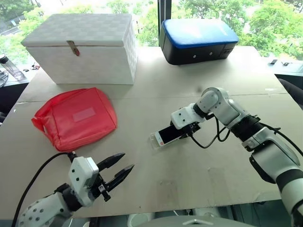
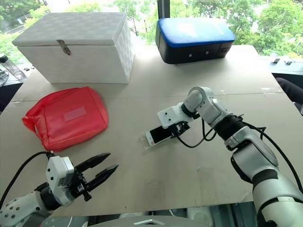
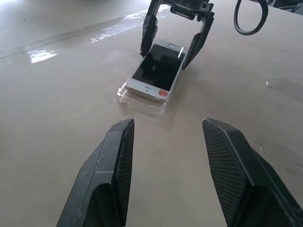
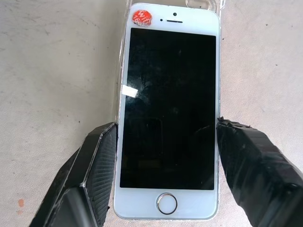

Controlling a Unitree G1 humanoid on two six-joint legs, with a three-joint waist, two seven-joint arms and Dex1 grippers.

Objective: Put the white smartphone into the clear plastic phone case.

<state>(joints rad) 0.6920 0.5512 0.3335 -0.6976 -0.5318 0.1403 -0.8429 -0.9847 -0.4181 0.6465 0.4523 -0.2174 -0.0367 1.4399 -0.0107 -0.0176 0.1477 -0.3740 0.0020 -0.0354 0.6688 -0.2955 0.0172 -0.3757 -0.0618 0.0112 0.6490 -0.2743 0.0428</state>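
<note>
Out in the middle of the table (image 1: 142, 189), the right gripper (image 4: 165, 142) is opening its two fingers from the long edges of the white smartphone (image 4: 169, 111), which sits screen-up over the clear plastic phone case (image 3: 142, 100), one end apparently propped on the rim. The left gripper (image 3: 173, 165) hovers nearby, roughly half open and holding nothing. The risk is probably that the loose case skids or tips if the phone gets pushed down off-line, so a corner never seats.
</note>
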